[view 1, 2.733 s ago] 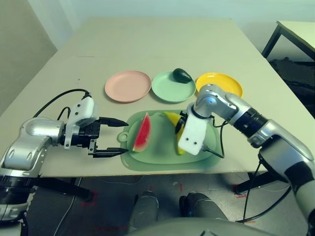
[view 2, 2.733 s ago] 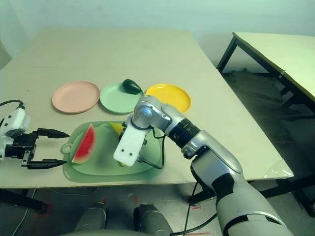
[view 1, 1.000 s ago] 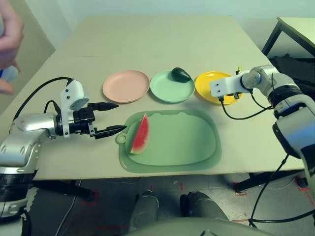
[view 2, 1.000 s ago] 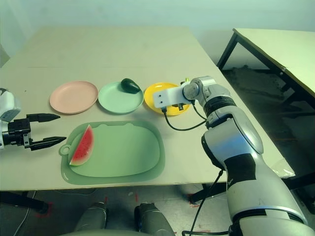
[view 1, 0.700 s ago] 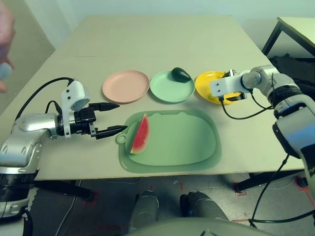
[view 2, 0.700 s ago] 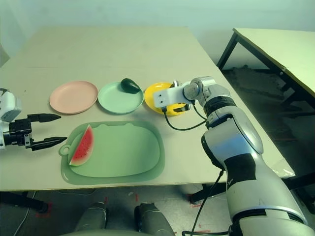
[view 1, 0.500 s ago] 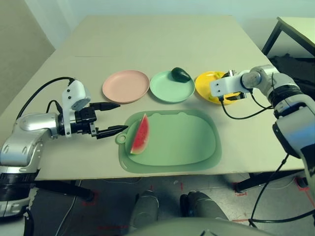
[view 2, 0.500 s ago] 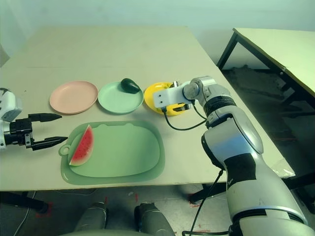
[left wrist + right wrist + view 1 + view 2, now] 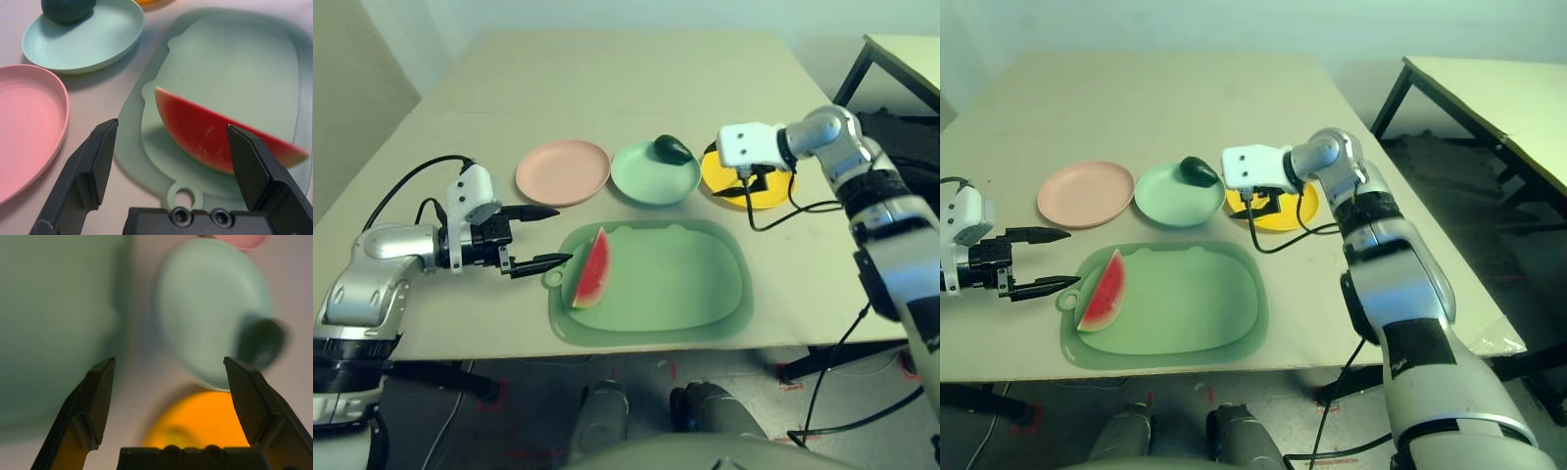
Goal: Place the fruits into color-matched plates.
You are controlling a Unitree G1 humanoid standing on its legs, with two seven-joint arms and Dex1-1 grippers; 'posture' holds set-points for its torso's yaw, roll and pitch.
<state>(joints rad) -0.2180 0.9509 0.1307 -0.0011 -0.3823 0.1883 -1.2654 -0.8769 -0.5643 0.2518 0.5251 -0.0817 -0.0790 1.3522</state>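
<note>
A red watermelon wedge (image 9: 592,267) lies on the left part of the green mat (image 9: 675,284). My left gripper (image 9: 536,238) is open just left of it, level with the table, and the wedge (image 9: 210,132) lies just beyond the fingertips. The dark green avocado (image 9: 673,149) rests on the mint green plate (image 9: 646,178). The pink plate (image 9: 563,171) is bare. My right gripper (image 9: 169,363) hangs open, holding nothing, over the yellow plate (image 9: 729,186). Under it I cannot tell the banana from the plate.
The three plates stand in a row behind the mat, which has a ring tab (image 9: 555,277) beside my left fingertips. A black cable (image 9: 783,211) loops from my right wrist over the table. A second table (image 9: 1489,98) stands to the right.
My right gripper carried the banana from the mat to the yellow plate, opened, and has now lifted and shifted left. My left gripper crept a little toward the watermelon.
</note>
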